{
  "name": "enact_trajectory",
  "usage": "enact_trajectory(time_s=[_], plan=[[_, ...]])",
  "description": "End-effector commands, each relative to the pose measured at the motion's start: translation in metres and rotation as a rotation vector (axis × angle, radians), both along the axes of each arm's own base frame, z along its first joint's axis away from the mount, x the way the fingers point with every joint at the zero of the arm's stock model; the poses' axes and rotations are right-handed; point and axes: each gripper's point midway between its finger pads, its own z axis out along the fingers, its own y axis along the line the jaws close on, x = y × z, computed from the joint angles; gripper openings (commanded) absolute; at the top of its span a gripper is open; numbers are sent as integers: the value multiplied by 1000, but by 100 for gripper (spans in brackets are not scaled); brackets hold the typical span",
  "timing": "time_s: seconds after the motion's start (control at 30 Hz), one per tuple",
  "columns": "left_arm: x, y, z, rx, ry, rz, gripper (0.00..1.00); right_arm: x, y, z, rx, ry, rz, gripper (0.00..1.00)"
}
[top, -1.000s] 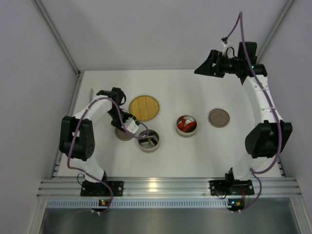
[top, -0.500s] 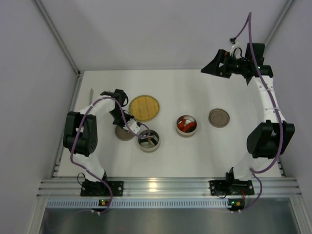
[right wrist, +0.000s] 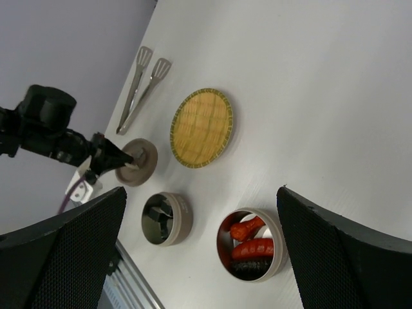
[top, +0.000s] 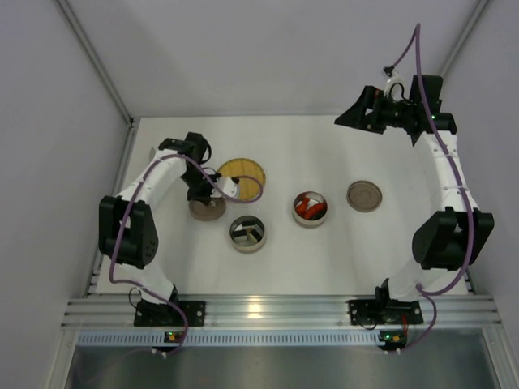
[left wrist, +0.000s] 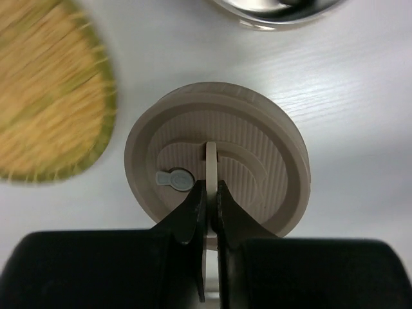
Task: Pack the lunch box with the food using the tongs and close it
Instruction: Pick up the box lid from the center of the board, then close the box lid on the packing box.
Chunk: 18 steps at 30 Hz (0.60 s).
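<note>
Since a second ago the left arm has pulled back from the left tin (top: 247, 233) and its claw has gone from half open to pinched shut; the right arm has shifted a little to the right. Now the left claw (left wrist: 208, 190) grips the thin upright tab (left wrist: 210, 158) in the middle of the left lid (left wrist: 257, 167), a round beige disc held a little above the desk (top: 324, 259) just beside the plate (top: 241, 180) and near the left tin. The wrist view shows both fingers (left wrist: 192, 219) pressed against the tab from either side. The left tin stands open with dark pieces inside that I cannot make out. The right tin (top: 310, 208) stands open too, near the middle of the desk, and holds the food (right wrist: 252, 244): red-orange pieces with a dark-wrapped one beneath them. The right lid (top: 364, 195) lies flat to the right of it, apart from the tin. The tongs (right wrist: 140, 84) lie on the far left of the desk beyond the left arm, apart from the plate, with nothing touching them. The right claw (right wrist: 201, 193) hangs high over the far right of the desk, spread wide and holding nothing
</note>
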Motion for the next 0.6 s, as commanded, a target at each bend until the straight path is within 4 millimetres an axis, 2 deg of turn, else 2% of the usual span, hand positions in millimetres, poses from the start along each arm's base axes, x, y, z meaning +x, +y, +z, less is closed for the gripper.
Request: enact_trajectory(time_s=[0.0,0.03,0.1,0.13,0.2,0.27,0.3,0.37,0.4,0.43,0.47,0.5,0.57], plan=[[8,-16,74,-68,-18,407,0,-15,-2,14,-10,-56,4,99],[10,-18,84,-77,-14,461,0,-16,-3,12,-16,-51,2,99],[-2,-25,101,-105,76,613,0,-21,-3,9,-31,-52,0,99],[-1,-30,112,-130,80,670,0,-24,-4,11,-37,-62,-1,99],[-7,-46,121,-166,134,855,0,-29,-5,6,-52,-55,2,99],[-13,-51,117,-148,153,976,0,-36,-7,5,-68,-57,1,99],[-15,-64,124,-199,172,1091,0,-38,-7,4,-73,-58,1,99],[-22,-70,114,-219,214,1211,0,-42,-9,4,-81,-60,-4,99],[-22,-85,117,-271,232,1279,0,-44,-10,4,-82,-58,-5,99],[-25,-89,121,-302,208,1295,0,-46,-10,4,-84,-60,-6,99],[-29,-85,107,-268,185,1360,0,-47,-11,4,-89,-64,-4,99],[-37,-96,105,-267,196,1400,0,-49,-12,3,-91,-54,-4,99],[-47,-101,94,-223,219,1456,0,-50,-14,4,-96,-57,-10,100]])
